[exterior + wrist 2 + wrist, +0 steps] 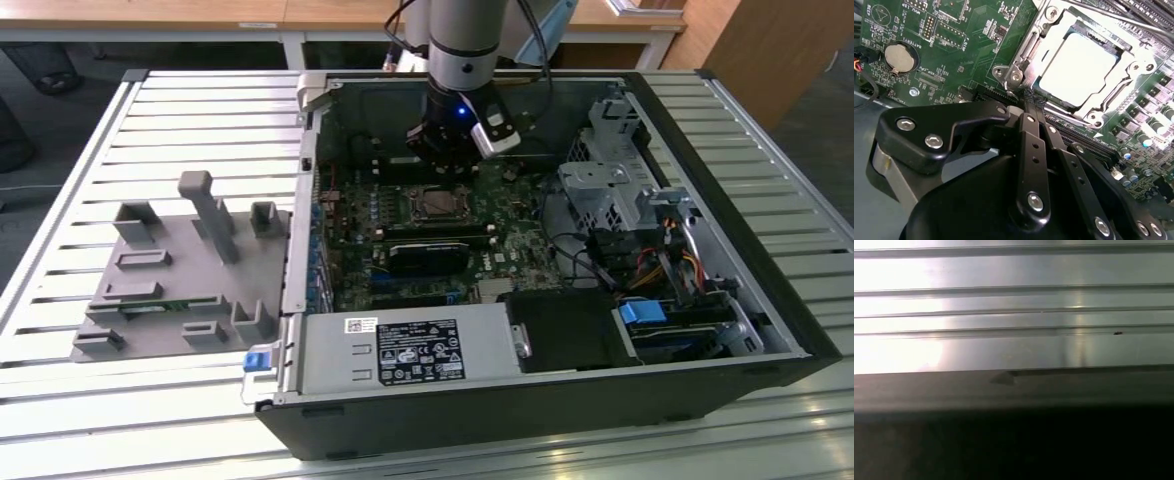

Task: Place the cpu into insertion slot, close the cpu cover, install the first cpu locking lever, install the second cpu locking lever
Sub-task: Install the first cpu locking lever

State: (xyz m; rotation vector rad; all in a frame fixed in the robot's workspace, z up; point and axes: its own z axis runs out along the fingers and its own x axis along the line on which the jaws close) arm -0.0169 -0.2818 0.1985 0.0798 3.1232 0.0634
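Open PC case (747, 300) lying on slatted worktop (200, 110); grey fixture (187, 265) beside it, toward the exterior view's left. Arm descends into case at 12 o'clock of the board. Pincer (447, 150) hangs just above the board, directly at 12 o'clock from the slot (434, 205); fingertips hidden behind own body in the exterior view.

Second wrist view: pincer (1029, 102) fingers (1033, 150) run together to a tip at the near corner of the cover (1126, 67); whether clenched on a lever or merely closed, cannot tell — contact spot blurred and partly masked by linkage. Cpu (1079, 67) seated in slot (1030, 47), silver top showing through the cover's window; cover lies flat over it. Lever positions hard to make out. Coin cell (899, 56) well apart from the socket on the board.

First wrist view: metal slats (1014, 310) above a dark edge (1014, 390); lower part black, unreadable.
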